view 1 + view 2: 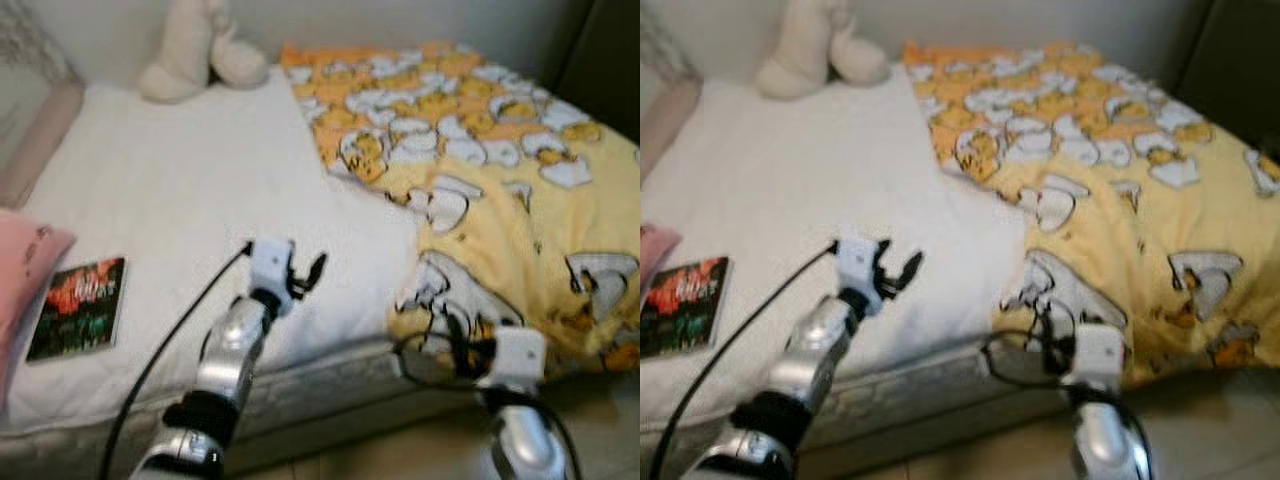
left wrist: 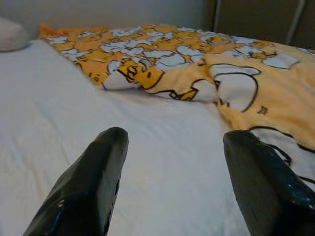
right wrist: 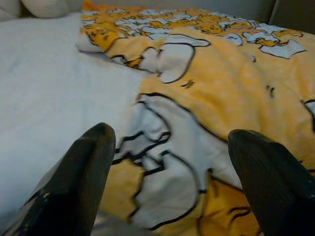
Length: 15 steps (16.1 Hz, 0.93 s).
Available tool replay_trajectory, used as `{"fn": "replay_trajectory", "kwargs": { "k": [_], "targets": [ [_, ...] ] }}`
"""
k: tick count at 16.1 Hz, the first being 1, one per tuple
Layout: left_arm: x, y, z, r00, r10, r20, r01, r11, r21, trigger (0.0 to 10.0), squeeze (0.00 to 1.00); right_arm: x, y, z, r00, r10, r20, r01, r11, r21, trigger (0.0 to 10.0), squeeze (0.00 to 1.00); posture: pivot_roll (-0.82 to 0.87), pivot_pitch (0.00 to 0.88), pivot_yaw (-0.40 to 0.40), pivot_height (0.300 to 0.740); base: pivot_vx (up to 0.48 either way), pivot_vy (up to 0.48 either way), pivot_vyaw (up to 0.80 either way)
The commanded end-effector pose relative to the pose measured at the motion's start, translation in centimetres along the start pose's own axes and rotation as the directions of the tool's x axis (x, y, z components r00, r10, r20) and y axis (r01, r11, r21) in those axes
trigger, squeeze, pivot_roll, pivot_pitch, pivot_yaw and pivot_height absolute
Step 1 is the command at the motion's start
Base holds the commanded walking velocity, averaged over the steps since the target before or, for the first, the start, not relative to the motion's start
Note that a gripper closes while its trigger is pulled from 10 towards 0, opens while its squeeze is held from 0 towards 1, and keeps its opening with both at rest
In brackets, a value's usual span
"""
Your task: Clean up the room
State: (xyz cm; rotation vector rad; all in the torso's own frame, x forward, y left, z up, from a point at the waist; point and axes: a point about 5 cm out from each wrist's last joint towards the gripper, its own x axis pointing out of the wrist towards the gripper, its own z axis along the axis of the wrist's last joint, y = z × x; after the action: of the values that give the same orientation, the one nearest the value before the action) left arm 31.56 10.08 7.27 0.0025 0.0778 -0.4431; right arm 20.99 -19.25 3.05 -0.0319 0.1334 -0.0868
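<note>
A yellow and orange cartoon-print blanket lies rumpled over the right half of a bed with a white sheet. My left gripper hovers open over the sheet near the bed's front edge, left of the blanket's edge; its fingers frame bare sheet with the blanket beyond. My right gripper is open at the blanket's front corner by the mattress edge, and its fingers frame the blanket close up. A book with a dark red cover lies flat on the sheet at the left.
A cream plush toy sits at the head of the bed against the wall. A pink pillow lies at the left edge next to the book. The floor shows below the mattress. A dark panel stands at the far right.
</note>
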Motion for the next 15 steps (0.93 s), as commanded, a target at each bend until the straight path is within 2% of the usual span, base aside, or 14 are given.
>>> {"fn": "replay_trajectory", "kwargs": {
  "k": [1, 2, 4, 7, 9, 12, 15],
  "targets": [
    [-0.3, 1.3, 0.4, 0.999, 0.034, 0.008, -0.034, 0.999, 0.016, 10.0, 0.0, 0.8, 1.2, 0.5, 1.0, 0.026, 0.018, -0.026, 0.999, 0.023, 10.0, 0.0, -0.05, 0.0, 0.042, 0.74, 0.401, -0.255, 0.0],
    [-0.3, 1.4, 0.3, 0.999, 0.036, 0.007, -0.036, 0.999, 0.01, 10.0, 0.0, 1.1, 1.3, 0.7, 0.999, 0.039, 0.025, -0.039, 0.999, 0.012, 10.0, 0.0, -0.05, 0.0, 0.039, 0.74, 0.398, -0.262, 0.0],
    [-0.4, 1.3, 0.2, 0.999, 0.031, 0.01, -0.031, 0.999, 0.012, 10.0, 0.0, 1.1, 1.4, 0.6, 0.999, 0.043, 0.016, -0.043, 0.999, 0.017, 10.0, 0.0, -0.05, 0.0, 0.038, 0.74, 0.403, -0.257, -0.73],
    [-0.9, 1.5, -0.5, 1.0, 0.027, -0.01, -0.027, 0.999, 0.022, 10.0, 0.0, 0.1, 1.2, -0.4, 0.998, 0.058, -0.018, -0.058, 0.998, 0.007, 10.0, 0.0, -0.05, 0.0, 0.037, 0.74, 0.402, -0.255, -0.71],
    [-1.1, 2.0, -1.1, 0.997, 0.052, -0.053, -0.049, 0.997, 0.061, 10.0, 0.0, -0.4, 1.1, -1.0, 0.997, 0.068, -0.039, -0.068, 0.998, 0.016, 10.0, 0.0, -0.05, 0.0, 0.038, 0.74, 0.429, -0.127, -0.69],
    [-1.1, 3.1, -2.3, 0.983, 0.113, -0.147, -0.093, 0.986, 0.14, 10.0, 0.0, -1.8, 0.8, -2.6, 0.988, 0.112, -0.106, -0.11, 0.994, 0.023, 10.0, 0.0, -0.07, 0.0, 0.04, 0.74, 0.0, 0.0, -0.46],
    [-1.2, 3.7, -2.4, 0.98, 0.125, -0.157, -0.101, 0.983, 0.152, 10.0, 0.0, -2.1, 0.5, -2.8, 0.988, 0.105, -0.116, -0.103, 0.994, 0.02, 10.0, 0.0, -0.08, 0.0, 0.043, 0.74, 0.0, 0.0, 0.0]
  ]
}}
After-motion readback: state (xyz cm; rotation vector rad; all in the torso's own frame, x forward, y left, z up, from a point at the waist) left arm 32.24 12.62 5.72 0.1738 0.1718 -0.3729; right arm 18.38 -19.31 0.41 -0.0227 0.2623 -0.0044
